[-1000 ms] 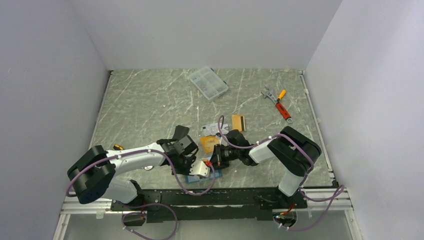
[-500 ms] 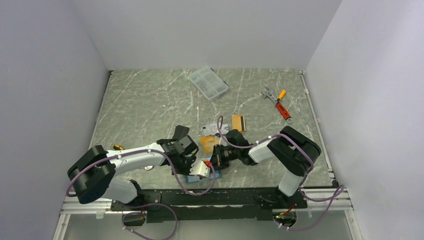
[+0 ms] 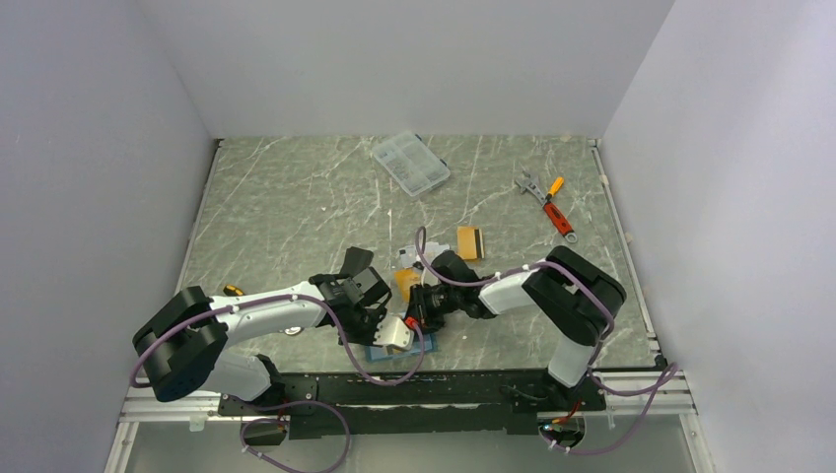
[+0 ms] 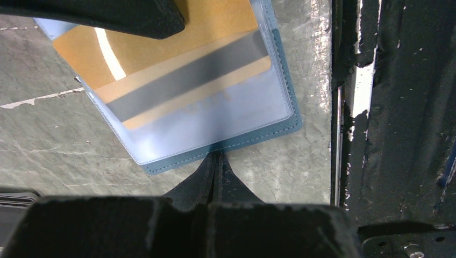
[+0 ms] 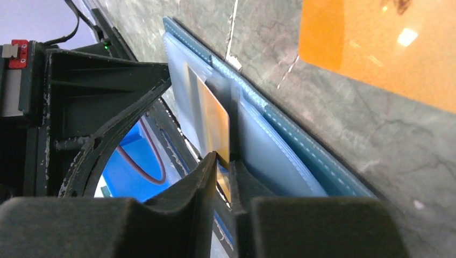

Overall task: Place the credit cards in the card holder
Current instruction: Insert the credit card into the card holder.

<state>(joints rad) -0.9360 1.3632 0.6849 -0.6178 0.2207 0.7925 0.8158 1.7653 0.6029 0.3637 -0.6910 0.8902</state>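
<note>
The left gripper (image 4: 217, 164), tips pressed together, braces the card holder (image 4: 258, 134) at its left edge, apparently to steady it. The right gripper (image 5: 224, 171) has its fingers slightly open around an orange card (image 5: 215, 121), partly inside the holder's clear pocket, seemingly to slide it deeper.

I see one card (image 4: 177, 70) partly in the card holder (image 4: 215, 129) at the table's (image 3: 296, 197) near edge; three more cards lie behind it, the compartment box (image 3: 410, 163) farther back.
</note>
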